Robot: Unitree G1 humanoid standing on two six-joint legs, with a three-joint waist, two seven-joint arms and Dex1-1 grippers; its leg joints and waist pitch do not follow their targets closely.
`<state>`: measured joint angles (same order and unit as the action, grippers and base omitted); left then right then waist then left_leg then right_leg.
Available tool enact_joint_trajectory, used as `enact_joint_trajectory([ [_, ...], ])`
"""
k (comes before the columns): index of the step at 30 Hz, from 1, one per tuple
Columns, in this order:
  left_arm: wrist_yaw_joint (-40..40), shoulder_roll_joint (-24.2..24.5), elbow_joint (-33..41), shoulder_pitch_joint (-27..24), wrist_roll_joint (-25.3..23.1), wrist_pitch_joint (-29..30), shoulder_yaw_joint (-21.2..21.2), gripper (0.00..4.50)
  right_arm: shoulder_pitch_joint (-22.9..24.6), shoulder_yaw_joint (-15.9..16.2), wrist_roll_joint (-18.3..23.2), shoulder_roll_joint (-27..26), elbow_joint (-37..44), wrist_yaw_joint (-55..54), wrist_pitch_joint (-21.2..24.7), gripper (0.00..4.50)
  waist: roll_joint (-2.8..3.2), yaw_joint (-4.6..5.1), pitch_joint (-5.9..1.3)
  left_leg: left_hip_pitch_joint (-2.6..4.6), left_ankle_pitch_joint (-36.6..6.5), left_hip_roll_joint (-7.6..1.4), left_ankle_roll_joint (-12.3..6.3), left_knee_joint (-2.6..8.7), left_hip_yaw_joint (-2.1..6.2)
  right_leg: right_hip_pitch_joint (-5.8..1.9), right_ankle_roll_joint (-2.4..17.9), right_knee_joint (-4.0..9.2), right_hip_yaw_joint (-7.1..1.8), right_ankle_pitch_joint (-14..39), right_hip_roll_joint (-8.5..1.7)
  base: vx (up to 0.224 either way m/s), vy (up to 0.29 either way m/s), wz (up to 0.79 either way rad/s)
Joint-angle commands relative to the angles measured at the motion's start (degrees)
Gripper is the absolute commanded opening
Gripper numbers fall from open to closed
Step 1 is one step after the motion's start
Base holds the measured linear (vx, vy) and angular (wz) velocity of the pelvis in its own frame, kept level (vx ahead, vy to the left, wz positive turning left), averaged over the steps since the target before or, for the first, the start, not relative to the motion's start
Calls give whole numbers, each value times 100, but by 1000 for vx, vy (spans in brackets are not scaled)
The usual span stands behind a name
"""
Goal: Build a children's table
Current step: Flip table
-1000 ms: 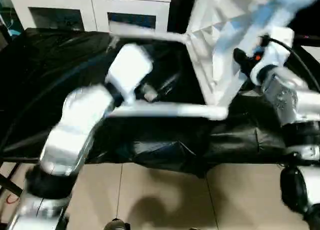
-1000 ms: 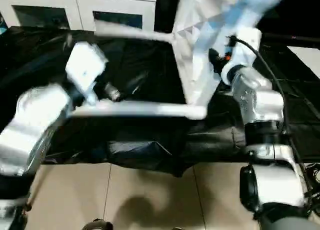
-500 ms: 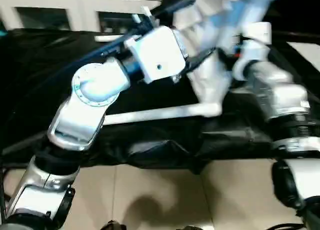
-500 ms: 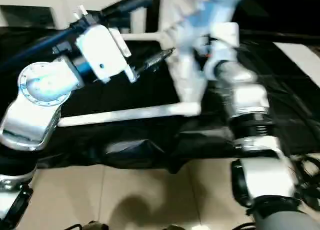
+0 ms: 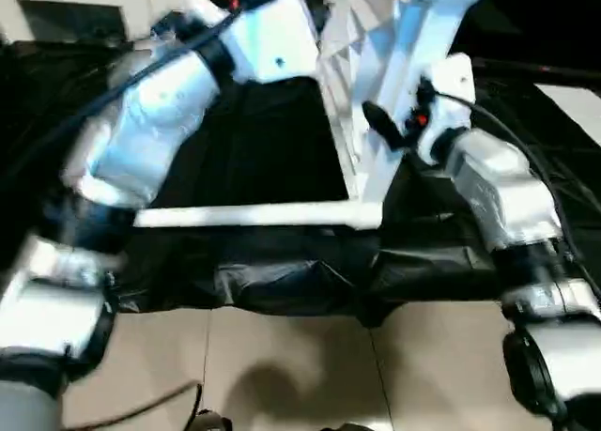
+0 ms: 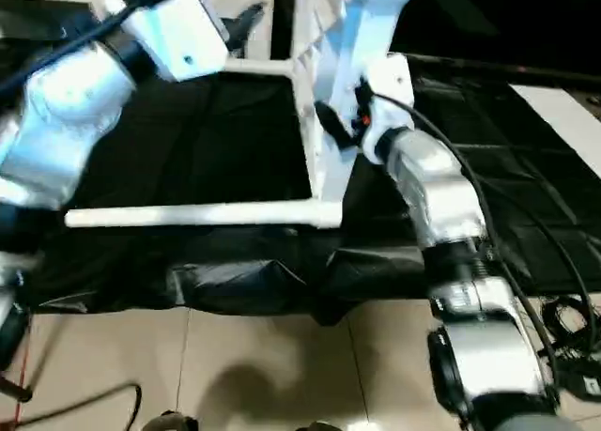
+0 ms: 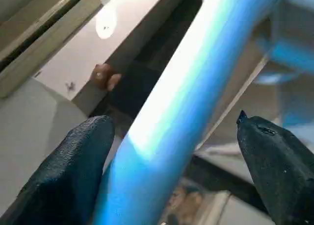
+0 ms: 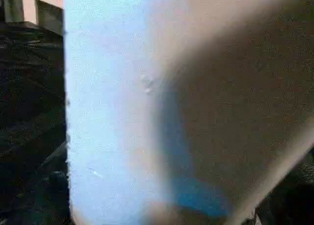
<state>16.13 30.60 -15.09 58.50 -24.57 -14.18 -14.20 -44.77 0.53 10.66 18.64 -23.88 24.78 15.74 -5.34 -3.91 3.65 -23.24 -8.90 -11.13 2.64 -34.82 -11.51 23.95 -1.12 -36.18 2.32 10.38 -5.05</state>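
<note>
Children's table top (image 5: 362, 93) stands on edge on the black-draped work table (image 5: 254, 140), ribbed underside facing the robot's left, its lower corner down near the work table's front edge. One white leg (image 5: 254, 215) runs out from that lower corner socket toward the left, lying level along the front edge. A second leg (image 6: 249, 68) sticks out the same way from the top's far corner, further back. A third leg (image 7: 196, 78) slants across the left wrist view.

Handling, as a judgement: hollow moulded plastic, so light and fairly stiff, but smooth and likely slippery on the tubes. Standing on edge it is tall and tippy; the fitted legs act as long levers, and a push at a leg tip would swing the whole piece. Best hold looks like the top's rim or a rib close to a corner socket, not out along a leg. Sockets may loosen if twisted.

Left arm is raised high and reaches across to the top's upper edge. Left gripper (image 7: 171, 151) is wide apart, its black fingers (image 7: 73, 171) straddling the third leg without clamping it.

Right arm is bent and angled up from the front right. Right gripper (image 5: 380, 126) sits against the top's near face; fingers apart or together cannot be told. Right wrist view has white plastic right up close.
</note>
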Motion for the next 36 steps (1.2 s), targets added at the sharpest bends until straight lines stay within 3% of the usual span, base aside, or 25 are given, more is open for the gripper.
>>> enact_joint_trajectory([
  [1,-174,21,-440,130,-199,-167,-122,450,234,66,-46,109,390,101,116,441,133,-37,-475,213,-881,-153,247,355,84,-274,1063,286,-174,161,-203,0,0,0],
  [2,-230,28,-533,180,-239,-208,-128,450,296,13,-41,80,465,11,129,447,116,-48,-479,232,-937,-158,270,352,76,-262,1056,296,-175,198,-209,0,0,0],
  [3,-243,28,-556,193,-246,-221,-128,450,314,-3,-36,69,486,-13,133,447,140,-51,-473,225,-984,-163,304,363,89,-266,1057,290,-175,234,-215,0,0,0],
  [4,-351,5,-805,341,-298,-382,-125,450,533,-196,61,-104,738,-286,158,447,139,-76,-466,248,-1162,-158,380,369,83,-240,1036,326,-178,388,-207,0,0,0],
  [5,-361,-1,-851,369,-303,-404,-130,450,575,-226,79,-144,782,-336,156,447,200,-99,-466,258,-1224,-153,407,371,89,-232,1011,328,-184,446,-212,0,0,0],
  [8,-386,-29,-1021,458,-333,-500,-154,450,725,-320,160,-331,937,-519,111,447,161,-109,-462,268,-1507,-170,522,400,114,-220,983,346,-165,734,-222,0,0,0],
  [9,-410,-64,-1184,530,-360,-606,-179,450,855,-401,223,-567,1052,-753,21,447,229,-106,-451,278,-1627,-161,550,409,105,-179,936,389,-182,855,-226,0,0,0],
  [12,-319,-142,-1392,588,-299,-734,-221,450,989,-383,100,-865,1035,-1115,-246,447,211,-85,-450,268,-1948,-165,653,439,156,-180,869,404,-158,1245,-250,0,0,0],
  [14,-312,-170,-1551,632,-325,-826,-254,450,1038,-340,40,-946,1047,-1182,-352,447,194,-89,-448,263,-1977,-166,642,439,157,-176,848,417,-160,1353,-257,0,0,0],
  [15,-321,-173,-1589,644,-341,-844,-263,450,1050,-334,34,-961,1060,-1185,-381,447,215,-89,-441,271,-2029,-168,635,440,156,-157,834,430,-166,1412,-258,0,0,0],
  [16,-302,-179,-1623,656,-333,-883,-273,432,1066,-327,30,-986,1061,-1165,-493,450,163,-83,-440,262,-2063,-168,613,444,156,-162,809,442,-161,1483,-258,0,0,0],
  [23,-188,-195,-1923,773,-324,-1095,-280,377,1375,-271,11,-1175,1176,-964,-1188,450,186,-92,-431,249,-2111,-177,562,456,168,-152,785,449,-165,1525,-278,0,0,0],
  [24,-138,-200,-1961,785,-314,-1075,-272,372,1450,-222,-31,-1182,1174,-955,-1338,450,138,-103,-437,245,-2042,-180,530,451,164,-162,796,438,-162,1512,-288,0,0,0],
  [27,-112,-193,-1992,794,-355,-1028,-282,343,1557,-223,13,-1260,1194,-971,-1443,450,158,-98,-430,254,-2045,-180,514,455,156,-145,804,448,-166,1522,-280,0,0,0],
  [28,-100,-167,-2035,809,-435,-967,-322,335,1683,-234,170,-1413,1322,-923,-1455,450,123,-98,-428,240,-2061,-179,472,456,158,-155,797,449,-168,1584,-289,0,0,0],
  [36,-116,-76,-2178,891,-591,-489,-259,277,1991,-68,224,-1527,1593,-634,-1947,450,155,-84,-409,255,-2364,-191,491,479,188,-115,727,496,-168,1930,-302,0,0,0],
])
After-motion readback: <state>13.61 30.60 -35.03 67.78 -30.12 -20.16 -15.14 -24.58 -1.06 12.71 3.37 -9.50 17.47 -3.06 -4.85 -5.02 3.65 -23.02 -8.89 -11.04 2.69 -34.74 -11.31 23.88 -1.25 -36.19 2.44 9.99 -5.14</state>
